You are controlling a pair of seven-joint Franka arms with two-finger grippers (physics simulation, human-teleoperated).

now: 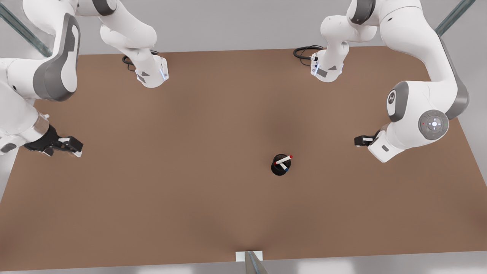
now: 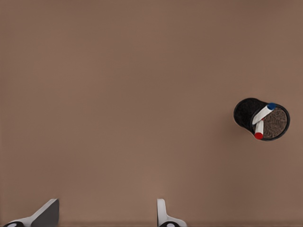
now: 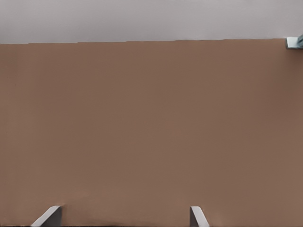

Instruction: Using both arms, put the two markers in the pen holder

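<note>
Across from the front view's camera are the two white arms, reaching in from the upper corners. The right arm (image 1: 49, 68) comes down along the front view's left, and the right gripper (image 1: 74, 146) hangs over the brown surface (image 1: 152, 198) near its left edge. The left arm (image 1: 418, 57) bends down on the front view's right, with the left gripper (image 1: 359, 140) pointing inward over the surface. Between them, but much closer to the left gripper, stands the pen holder (image 1: 274, 167), upright and apart from both grippers. Both markers are inside it. The red marker (image 1: 283, 160) leans toward the front view's right with its tip past the rim, and the blue marker (image 1: 284, 167) leans lower beside it, the two crossing. A small white bracket (image 1: 249, 255) sits at the surface's near edge.

From the left wrist view, the left gripper (image 2: 106, 217) has its fingers (image 2: 163, 215) spread wide, nothing between them. The pen holder (image 2: 245, 111) stands well off to one side, with the blue marker (image 2: 263, 113) and the red marker (image 2: 259, 130) slanting out of its mouth.

From the right wrist view, the right gripper (image 3: 123, 217) also has its fingers (image 3: 196, 215) wide apart and holds nothing, above bare surface (image 3: 151, 123). The bracket (image 3: 293, 42) shows at the surface's far edge.
</note>
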